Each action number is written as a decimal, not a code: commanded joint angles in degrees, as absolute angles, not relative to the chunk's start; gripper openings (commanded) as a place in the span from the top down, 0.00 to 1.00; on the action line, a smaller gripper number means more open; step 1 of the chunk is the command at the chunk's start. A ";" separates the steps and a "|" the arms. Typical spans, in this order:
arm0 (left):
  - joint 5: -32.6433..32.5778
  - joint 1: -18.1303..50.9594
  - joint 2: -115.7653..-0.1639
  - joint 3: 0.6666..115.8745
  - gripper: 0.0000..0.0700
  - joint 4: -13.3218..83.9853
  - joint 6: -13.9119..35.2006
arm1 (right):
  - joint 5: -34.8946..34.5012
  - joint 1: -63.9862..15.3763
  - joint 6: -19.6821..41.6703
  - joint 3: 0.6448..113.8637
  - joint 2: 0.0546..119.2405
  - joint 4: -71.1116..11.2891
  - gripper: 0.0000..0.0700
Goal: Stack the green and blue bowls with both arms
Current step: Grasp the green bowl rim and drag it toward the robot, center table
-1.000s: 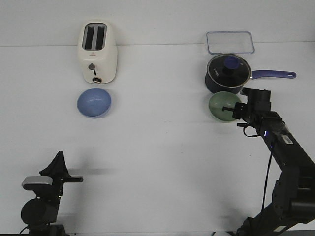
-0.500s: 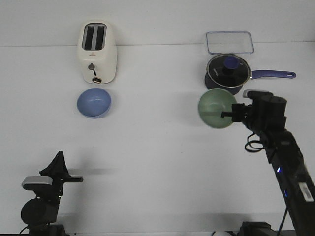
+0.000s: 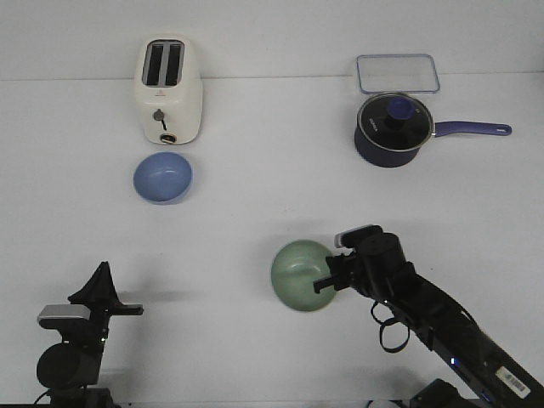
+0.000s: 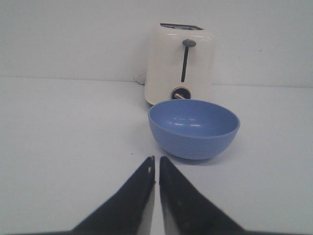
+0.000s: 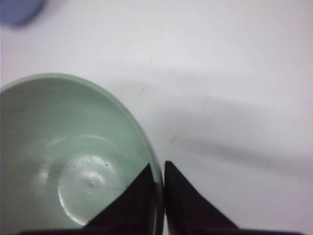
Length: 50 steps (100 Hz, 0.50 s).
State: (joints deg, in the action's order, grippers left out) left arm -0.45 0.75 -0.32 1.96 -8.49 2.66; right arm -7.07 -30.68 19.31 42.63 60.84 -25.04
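The right pincer [image 3: 327,283] was clamped on the rim of the green bowl [image 3: 302,275], one finger inside the bowl and the other outside, as the right wrist view showed with the rim [image 5: 155,169] pinched between the two black tips. The bowl hung tilted at the end of the right arm [image 3: 425,314], its hollow turned toward the front camera, over the near middle of the white surface [image 3: 272,204]. The left pincer [image 4: 155,166] pointed at the blue bowl [image 4: 194,128] with its fingers drawn together, only a thin slit between them, and held nothing; in the front view it sat low at the near left corner [image 3: 100,285]. The blue bowl [image 3: 163,178] stood upright on the surface, well apart from the green one, just in front of the cream toaster [image 3: 168,90]. At the far right stood a navy saucepan [image 3: 391,129] with a glass lid, and behind it lay a clear container [image 3: 397,72].
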 commanded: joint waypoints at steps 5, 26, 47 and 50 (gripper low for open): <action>-0.36 0.67 -0.27 0.82 0.98 -9.13 8.08 | -5.91 -34.59 21.34 43.03 63.75 -24.16 1.00; -0.36 0.64 -0.27 0.91 0.98 -9.15 17.23 | -5.96 -38.52 21.43 43.03 70.24 -23.59 1.00; -0.36 0.67 -0.30 1.56 0.98 -9.08 28.21 | -5.96 -38.57 20.73 43.09 70.76 -21.74 0.56; -0.36 0.64 -0.30 1.78 0.98 -9.06 29.71 | -5.93 -38.00 20.60 43.09 69.98 -21.61 0.56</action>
